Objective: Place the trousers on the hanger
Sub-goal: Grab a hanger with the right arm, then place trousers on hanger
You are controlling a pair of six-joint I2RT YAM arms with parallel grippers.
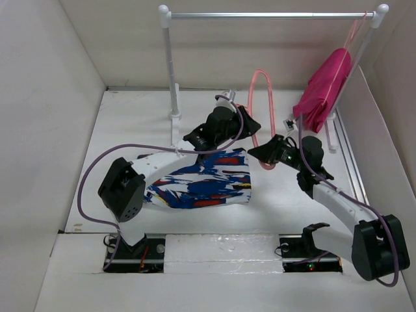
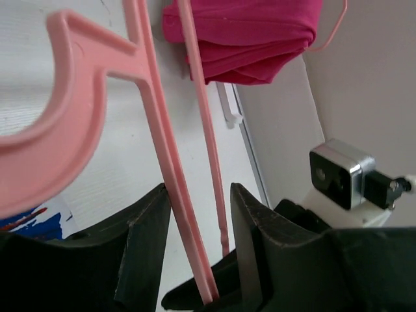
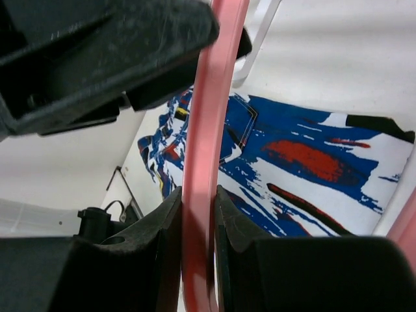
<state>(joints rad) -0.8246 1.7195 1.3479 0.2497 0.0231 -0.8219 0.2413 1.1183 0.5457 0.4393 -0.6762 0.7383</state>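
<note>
The trousers [image 1: 201,179] lie folded flat on the table in front of the left arm, and their print also shows in the right wrist view [image 3: 312,162]. The light-pink hanger [image 1: 260,88] stands upright beside the trousers' right edge. My right gripper [image 1: 263,154] is shut on its lower bar, with the bar pinched between the pads [image 3: 197,195]. My left gripper [image 1: 249,123] is open around the hanger's left bar [image 2: 170,188]; the bar runs through the gap [image 2: 201,195] close to the left finger. The hanger's hook [image 2: 71,117] curves at upper left.
A silver rail [image 1: 273,14] on white posts crosses the back. A plain magenta garment [image 1: 323,88] hangs from its right end on another pink hanger, and it also shows in the left wrist view [image 2: 253,39]. White walls enclose the table.
</note>
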